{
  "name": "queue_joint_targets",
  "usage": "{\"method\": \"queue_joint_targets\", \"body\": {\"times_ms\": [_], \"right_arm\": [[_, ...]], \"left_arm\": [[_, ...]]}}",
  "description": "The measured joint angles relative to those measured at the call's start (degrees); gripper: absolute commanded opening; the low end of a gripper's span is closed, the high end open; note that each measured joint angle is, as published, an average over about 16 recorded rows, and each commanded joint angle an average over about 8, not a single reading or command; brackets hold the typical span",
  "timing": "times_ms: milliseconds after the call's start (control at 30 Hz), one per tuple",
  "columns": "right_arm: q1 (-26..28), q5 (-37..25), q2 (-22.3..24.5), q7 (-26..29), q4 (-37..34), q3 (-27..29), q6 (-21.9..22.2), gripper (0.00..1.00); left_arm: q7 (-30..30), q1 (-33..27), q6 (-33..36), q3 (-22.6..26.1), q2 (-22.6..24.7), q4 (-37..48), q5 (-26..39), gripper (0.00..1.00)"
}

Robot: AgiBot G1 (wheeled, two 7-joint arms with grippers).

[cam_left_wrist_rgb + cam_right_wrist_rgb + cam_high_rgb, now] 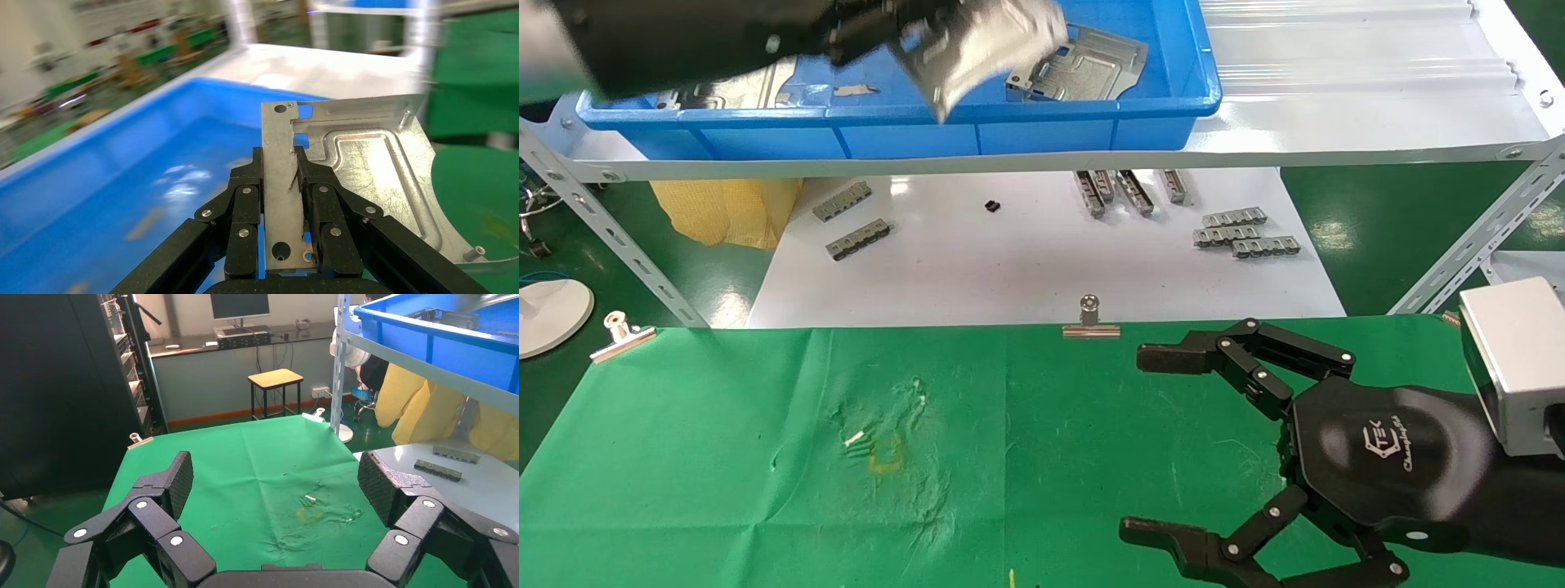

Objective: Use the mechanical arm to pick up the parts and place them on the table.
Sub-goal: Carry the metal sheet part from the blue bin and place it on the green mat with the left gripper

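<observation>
the right tool [1164,445] hangs nearest, spread wide and holding nothing, high over the green tabletop [723,457]. up at the blue tray [1042,122], the left tool [283,184] is clenched on the edge of one stamped metal part [367,165], held clear above the tray floor. no part lies on the cloth yet, and at least two more parts [1083,69] remain in the tray, so the task looks barely begun.

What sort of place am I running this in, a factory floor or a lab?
Probably a factory-style assembly bench. A blue plastic tray of stamped metal parts sits on slotted-angle racking, with ribbed strips below. The left pincer holds one part; the right pincer hovers open.
</observation>
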Motion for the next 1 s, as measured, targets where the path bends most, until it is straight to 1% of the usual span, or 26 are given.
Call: {"method": "queue_joint_targets", "body": {"times_ms": [167,333,467,600,733,900,933,967,1000], "right_arm": [[0.0,0.0,0.0,0.0,0.0,0.0,0.0,1.0],[0.0,0.0,0.0,0.0,0.0,-0.01,0.0,1.0],[0.0,0.01,0.0,0.0,0.0,-0.01,0.0,1.0],[0.0,0.01,0.0,-0.01,0.0,-0.01,0.0,1.0],[0.0,0.01,0.01,-0.01,0.0,-0.01,0.01,1.0],[0.0,0.01,0.01,-0.01,0.0,-0.02,0.01,1.0],[0.0,0.01,0.01,-0.01,0.0,-0.02,0.01,1.0],[0.0,0.01,0.01,-0.01,0.0,-0.02,0.01,1.0],[0.0,0.01,0.01,-0.01,0.0,-0.02,0.01,1.0]], "left_arm": [[4.67,3.48,7.96,1.3,-3.7,-4.37,-1.08,0.0],[9.39,8.47,11.55,4.19,-7.08,-9.76,-1.63,0.0],[13.58,12.66,11.44,7.41,-8.81,-12.95,-1.0,0.0],[18.12,16.03,10.71,10.41,-9.53,-13.36,0.18,0.0],[23.13,17.9,9.86,12.92,-9.01,-11.09,2.27,0.0],[28.91,18.35,8.69,14.9,-7.49,-6.42,4.79,0.0],[29.99,18.31,8.36,15.12,-7.17,-5.47,5.12,0.01],[30.99,18.24,8.03,15.29,-6.86,-4.59,5.41,0.07],[31.97,18.15,7.72,15.44,-6.57,-3.76,5.67,0.18]]}}
